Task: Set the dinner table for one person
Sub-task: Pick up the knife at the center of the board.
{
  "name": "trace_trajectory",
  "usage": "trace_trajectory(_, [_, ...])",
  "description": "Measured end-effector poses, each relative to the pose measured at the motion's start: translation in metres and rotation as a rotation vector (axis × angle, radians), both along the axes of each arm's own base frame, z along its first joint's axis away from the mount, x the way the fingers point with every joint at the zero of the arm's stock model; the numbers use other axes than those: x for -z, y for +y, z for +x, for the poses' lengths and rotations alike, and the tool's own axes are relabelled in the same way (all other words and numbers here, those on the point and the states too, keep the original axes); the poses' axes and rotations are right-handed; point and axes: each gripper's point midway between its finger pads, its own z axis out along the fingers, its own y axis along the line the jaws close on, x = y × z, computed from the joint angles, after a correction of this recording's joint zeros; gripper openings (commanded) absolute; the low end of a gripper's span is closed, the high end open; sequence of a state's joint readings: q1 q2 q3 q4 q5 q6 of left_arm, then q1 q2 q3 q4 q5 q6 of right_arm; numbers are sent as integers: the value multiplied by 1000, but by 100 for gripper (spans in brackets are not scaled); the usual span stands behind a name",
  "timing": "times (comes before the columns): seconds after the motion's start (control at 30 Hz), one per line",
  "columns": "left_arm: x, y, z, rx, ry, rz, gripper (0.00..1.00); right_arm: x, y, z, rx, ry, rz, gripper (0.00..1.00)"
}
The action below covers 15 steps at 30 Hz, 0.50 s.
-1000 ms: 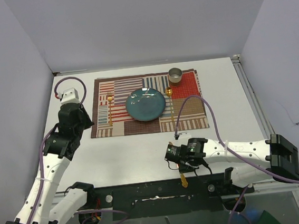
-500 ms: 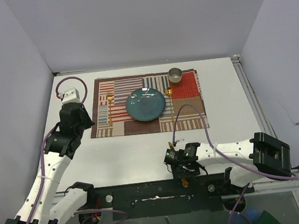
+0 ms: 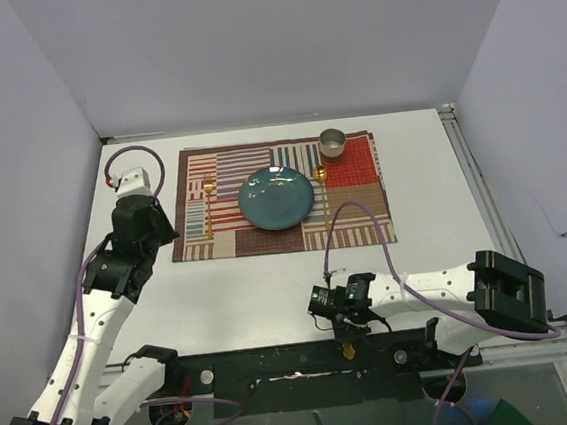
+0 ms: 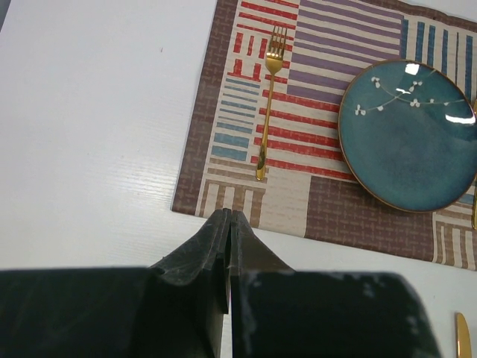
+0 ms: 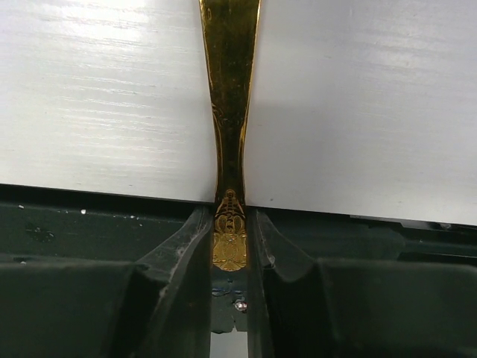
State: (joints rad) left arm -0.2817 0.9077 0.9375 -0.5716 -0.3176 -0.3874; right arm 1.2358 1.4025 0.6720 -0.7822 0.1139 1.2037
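The right end effector (image 5: 229, 222) is clamped on the ornate, embossed tip of a slim gold utensil (image 5: 229, 112), its two dark matte fingers (image 5: 190, 246) pressed against either side of the handle. Which kind of utensil it is cannot be told. The shiny handle runs forward, flat on the white bench (image 3: 432, 188), a smooth top with faint streaky grain and aluminium rails. This end effector sits at the bench's near edge, over the dark base strip, with the white surface spreading ahead of it.

The left end effector (image 4: 229, 224) has its black fingers pressed together with nothing between them, poised above the bench's left part, just beside a striped woven placemat (image 3: 354, 216). On the mat lie a gold fork (image 4: 268, 104), a round glazed teal plate (image 3: 276, 197) with a white sprig pattern, a gold spoon (image 3: 322, 184) and a small metal cup (image 3: 332, 143).
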Motion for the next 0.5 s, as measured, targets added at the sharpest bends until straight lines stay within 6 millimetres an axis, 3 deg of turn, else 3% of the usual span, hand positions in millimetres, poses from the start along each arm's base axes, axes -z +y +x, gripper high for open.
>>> trace_trajectory(0.5, [10, 0, 1, 1, 27, 9, 0, -7, -1, 6, -3, -50, -17, 0])
